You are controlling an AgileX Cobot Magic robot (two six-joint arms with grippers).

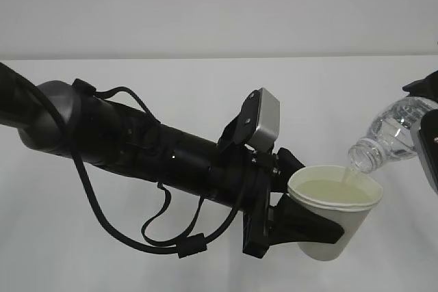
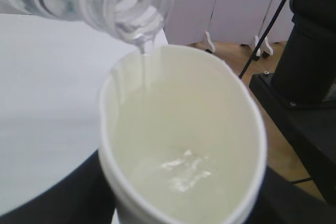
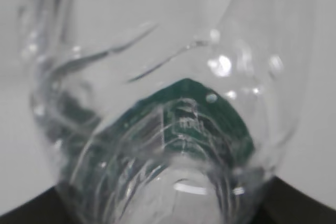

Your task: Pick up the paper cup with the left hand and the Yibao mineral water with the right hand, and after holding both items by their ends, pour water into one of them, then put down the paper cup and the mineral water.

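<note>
The left hand (image 1: 301,220) lay nearest, its black fingers (image 1: 308,227) clasping the paper cup (image 1: 335,217) above the white table (image 1: 205,100). The right hand (image 1: 430,148) gripped the tilted Yibao mineral water (image 1: 390,135), whose open neck sent a thin stream over the cup's far rim.

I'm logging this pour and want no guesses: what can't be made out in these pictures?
- Right tool: exterior view cuts it off at the right edge; in its wrist view the Yibao mineral water fills the frame.
- Label text: blurred.
- Water level in the paper cup: unclear; the left wrist view shows only glints.
</note>
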